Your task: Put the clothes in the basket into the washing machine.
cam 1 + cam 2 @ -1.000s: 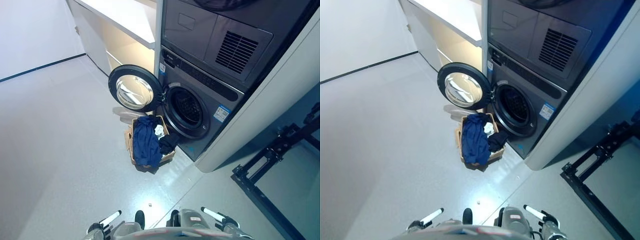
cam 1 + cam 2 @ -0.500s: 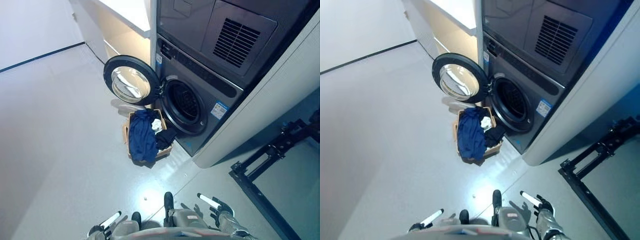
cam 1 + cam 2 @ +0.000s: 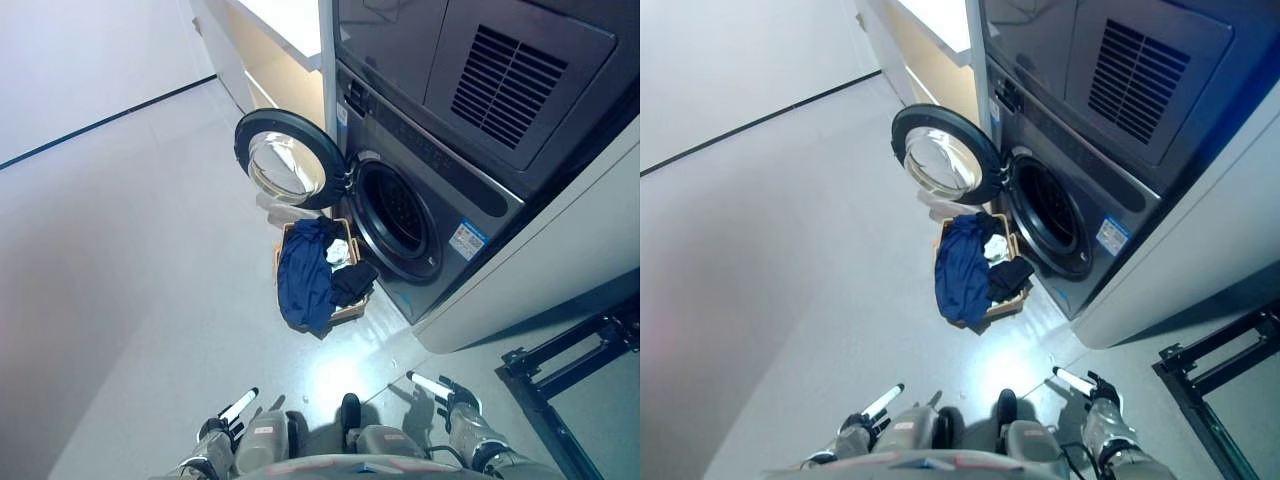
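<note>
Soft, limp clothes [image 3: 305, 285] heaped in basket [image 3: 349, 312] – best pinched at top fold; both hands [image 3: 216, 432] [image 3: 455, 404] low, fingers relaxed, empty.

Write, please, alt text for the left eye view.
An open washing machine stands behind a basket on the floor, heaped with blue, black and white clothes. The robot's left hand and right hand hang low, far from it.
</note>
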Tool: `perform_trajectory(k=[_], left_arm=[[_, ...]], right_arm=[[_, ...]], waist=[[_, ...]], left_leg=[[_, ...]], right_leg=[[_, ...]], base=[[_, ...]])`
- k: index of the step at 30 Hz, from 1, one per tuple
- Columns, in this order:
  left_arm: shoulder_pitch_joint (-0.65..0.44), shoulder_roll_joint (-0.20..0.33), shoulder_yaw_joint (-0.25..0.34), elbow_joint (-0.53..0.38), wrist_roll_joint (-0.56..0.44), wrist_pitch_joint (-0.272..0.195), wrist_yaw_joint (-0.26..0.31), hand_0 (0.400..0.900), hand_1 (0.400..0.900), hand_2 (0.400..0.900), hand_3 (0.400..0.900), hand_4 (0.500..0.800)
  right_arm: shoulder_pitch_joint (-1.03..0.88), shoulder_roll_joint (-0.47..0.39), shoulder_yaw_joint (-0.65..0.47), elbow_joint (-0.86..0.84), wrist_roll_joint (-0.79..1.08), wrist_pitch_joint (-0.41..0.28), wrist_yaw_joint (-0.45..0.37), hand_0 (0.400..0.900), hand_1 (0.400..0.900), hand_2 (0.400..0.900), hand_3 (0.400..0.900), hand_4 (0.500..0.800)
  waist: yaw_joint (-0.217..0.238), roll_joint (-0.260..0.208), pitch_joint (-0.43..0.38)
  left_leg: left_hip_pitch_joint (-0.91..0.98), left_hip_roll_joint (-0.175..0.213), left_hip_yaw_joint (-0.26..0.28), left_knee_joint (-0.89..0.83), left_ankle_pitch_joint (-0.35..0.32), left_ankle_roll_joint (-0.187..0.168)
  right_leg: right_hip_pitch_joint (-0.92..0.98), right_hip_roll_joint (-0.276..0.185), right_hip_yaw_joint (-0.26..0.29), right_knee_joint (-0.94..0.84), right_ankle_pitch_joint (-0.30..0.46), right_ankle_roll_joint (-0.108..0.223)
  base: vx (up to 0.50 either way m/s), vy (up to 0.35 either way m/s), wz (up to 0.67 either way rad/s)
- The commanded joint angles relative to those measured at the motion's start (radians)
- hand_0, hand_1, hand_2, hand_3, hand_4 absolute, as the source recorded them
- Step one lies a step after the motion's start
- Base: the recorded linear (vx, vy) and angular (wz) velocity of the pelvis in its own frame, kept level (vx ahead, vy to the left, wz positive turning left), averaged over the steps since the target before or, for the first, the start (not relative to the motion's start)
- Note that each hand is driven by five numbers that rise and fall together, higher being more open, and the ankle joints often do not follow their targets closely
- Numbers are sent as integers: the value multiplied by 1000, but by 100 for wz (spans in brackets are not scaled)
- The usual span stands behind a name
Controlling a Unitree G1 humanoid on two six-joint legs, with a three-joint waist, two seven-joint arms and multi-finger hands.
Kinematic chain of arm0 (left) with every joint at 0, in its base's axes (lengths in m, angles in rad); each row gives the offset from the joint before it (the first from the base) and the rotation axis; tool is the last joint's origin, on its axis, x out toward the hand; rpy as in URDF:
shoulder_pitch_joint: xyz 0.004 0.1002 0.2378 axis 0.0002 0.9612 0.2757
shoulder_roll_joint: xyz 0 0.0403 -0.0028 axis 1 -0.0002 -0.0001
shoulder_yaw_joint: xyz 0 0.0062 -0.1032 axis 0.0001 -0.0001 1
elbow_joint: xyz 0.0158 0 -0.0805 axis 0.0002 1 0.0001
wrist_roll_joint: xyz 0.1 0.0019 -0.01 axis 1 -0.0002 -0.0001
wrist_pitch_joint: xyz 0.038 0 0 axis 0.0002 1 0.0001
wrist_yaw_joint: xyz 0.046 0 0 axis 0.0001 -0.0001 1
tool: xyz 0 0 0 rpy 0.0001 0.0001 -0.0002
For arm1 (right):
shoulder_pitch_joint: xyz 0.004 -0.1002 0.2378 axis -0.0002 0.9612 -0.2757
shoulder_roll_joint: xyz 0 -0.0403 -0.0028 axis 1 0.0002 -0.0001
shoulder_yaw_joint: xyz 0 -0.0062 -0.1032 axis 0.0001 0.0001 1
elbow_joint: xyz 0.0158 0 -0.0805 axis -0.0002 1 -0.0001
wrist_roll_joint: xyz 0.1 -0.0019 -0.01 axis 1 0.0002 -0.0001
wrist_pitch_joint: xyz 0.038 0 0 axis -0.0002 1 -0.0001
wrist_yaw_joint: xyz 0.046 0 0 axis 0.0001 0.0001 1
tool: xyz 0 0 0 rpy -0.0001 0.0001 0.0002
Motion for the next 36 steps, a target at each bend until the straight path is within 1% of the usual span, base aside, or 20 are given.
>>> perform_trajectory(k=[1, 2, 4, 6, 7, 8, 11, 13, 15, 17, 18, 20, 22, 23, 25, 27, 28, 29, 30, 36], left_arm=[[22, 22, -54, -6, -2, -17, 24, 900, 900, 900, 900, 800], [23, 23, -55, -6, -2, -18, 25, 900, 900, 900, 900, 800], [25, 27, -50, 4, -1, -16, 25, 900, 900, 900, 900, 800], [32, 27, -45, 7, -3, -19, 26, 900, 900, 900, 900, 800], [37, 28, -40, 18, 2, -9, 18, 900, 900, 900, 900, 800], [40, 30, -40, 15, 1, -17, 24, 900, 900, 900, 900, 800], [46, 40, -39, 11, 6, -14, 19, 900, 900, 900, 900, 800], [41, 56, -36, 14, 17, -7, 10, 900, 900, 900, 900, 800], [30, 79, -32, 7, 27, -3, 7, 900, 900, 900, 900, 800], [12, 104, -32, -5, 31, 1, 7, 900, 900, 900, 900, 800], [1, 116, -30, -6, 34, 2, 7, 900, 900, 900, 900, 800], [-16, 133, -30, -14, 35, -1, 8, 900, 900, 900, 900, 800], [-35, 141, -32, -17, 28, -4, 11, 900, 900, 900, 900, 800], [-44, 141, -35, -16, 28, -4, 11, 900, 900, 900, 900, 800], [-62, 139, -42, -19, 27, -8, 12, 900, 900, 900, 900, 800], [-67, 141, -49, -18, 36, -11, 15, 900, 900, 900, 900, 800], [-60, 136, -45, -19, 32, -10, 12, 900, 900, 900, 900, 800], [-60, 136, -45, -21, 28, -12, 12, 900, 900, 900, 900, 800], [-62, 129, -45, -24, 25, -13, 14, 900, 900, 900, 900, 800], [-84, 114, -58, -39, -12, -37, 50, 900, 900, 900, 900, 800]], right_arm=[[2, -25, 29, 0, -38, -20, -17, 900, 900, 900, 900, 800], [-2, -26, 34, 3, -43, -22, -19, 900, 900, 900, 900, 800], [-7, -25, 43, 12, -54, -22, -15, 900, 900, 900, 900, 800], [-9, -23, 44, 21, -61, -20, -11, 900, 900, 900, 900, 800], [-7, -19, 46, 27, -68, -16, -2, 900, 900, 900, 900, 800], [-2, -15, 47, 31, -76, -17, 0, 900, 900, 900, 900, 800], [4, -5, 45, 40, -78, -11, 7, 900, 900, 900, 900, 800], [9, 10, 48, 38, -80, -10, 20, 900, 900, 900, 900, 800], [11, 24, 52, 30, -82, -8, 27, 900, 900, 900, 900, 800], [2, 35, 55, 0, -74, -12, 28, 900, 900, 900, 900, 800], [-3, 40, 63, -14, -74, -14, 31, 900, 900, 900, 900, 800], [-9, 51, 87, -40, -87, -12, 37, 900, 900, 900, 900, 800], [-25, 51, 114, -59, -102, -11, 36, 900, 900, 900, 900, 800], [-32, 46, 125, -68, -114, -11, 37, 900, 900, 900, 900, 800], [-55, 37, 153, -94, -135, -10, 39, 900, 900, 900, 900, 800], [-64, 22, 184, -130, -160, -9, 37, 900, 900, 900, 900, 800], [-58, 21, 198, -154, -174, -9, 50, 900, 900, 900, 900, 800], [-72, 18, 206, -167, -185, -7, 50, 900, 900, 900, 900, 800], [-83, 15, 219, -176, -198, -8, 47, 900, 900, 900, 900, 800], [-246, -46, 352, -267, -403, -2, -2, 900, 900, 900, 900, 800]], waist=[[14, -2, 23], [16, 0, 25], [22, 1, 25], [29, 0, 23], [31, -2, 13], [35, -9, 8], [48, -33, -12], [56, -53, -23], [62, -71, -20], [57, -82, 5], [53, -84, 17], [51, -83, 30], [52, -78, 35], [51, -76, 39], [48, -76, 50], [45, -85, 56], [41, -87, 53], [47, -92, 55], [48, -91, 56], [54, -61, 83]], left_leg=[[23, -52, -18, -213, 148, 66], [20, -46, -31, -273, 177, 63], [9, -38, -45, -342, 210, 47], [17, -30, -44, -351, 236, 33], [35, -22, -37, -366, 232, 40], [45, -19, -33, -354, 238, 41], [61, -23, -17, -319, 197, 68], [74, -24, 3, -297, 159, 93], [95, -22, 21, -288, 125, 117], [122, -15, 38, -297, 116, 134], [131, -12, 40, -304, 118, 137], [140, -11, 37, -309, 109, 145], [146, -12, 34, -301, 91, 148], [147, -12, 31, -296, 85, 148], [148, -21, 20, -289, 73, 144], [144, -29, 16, -265, 49, 143], [140, -35, 9, -244, 45, 142], [140, -40, 9, -238, 39, 140], [137, -44, 2, -241, 40, 139], [96, -34, -24, -278, 74, 119]], right_leg=[[12, 2, 58, 61, -71, 169], [19, 9, 57, 56, -75, 168], [44, 19, 65, 54, -94, 163], [77, 25, 81, 45, -110, 162], [94, 28, 89, 40, -122, 163], [115, 19, 89, 30, -129, 162], [139, -7, 103, 31, -147, 171], [134, -21, 113, 70, -162, 183], [80, -29, 108, 219, -160, 213], [-29, -38, 113, 397, -94, 259], [-72, -42, 114, 453, -73, 265], [-127, -46, 109, 506, -83, 253], [-140, -54, 91, 440, -94, 235], [-145, -48, 94, 401, -101, 229], [-150, -33, 136, 260, -84, 228], [-154, -37, 158, 170, -47, 234], [-142, -37, 169, 173, -48, 239], [-128, -46, 160, 146, -37, 237], [-123, -45, 166, 133, -33, 234], [-141, -47, 144, 94, -18, 220]], base=[[197, -6, -9], [183, 13, -8], [204, 60, -19], [249, 118, -29], [300, 184, -30], [292, 197, -31], [287, 249, -32], [242, 257, -30], [164, 246, -27], [61, 237, -17], [42, 217, -10], [85, 185, -10], [129, 125, -4], [118, 67, 9], [103, 17, 19], [115, -45, 30], [131, -70, 21], [119, -79, 18], [81, -108, 20], [34, -123, 17]])
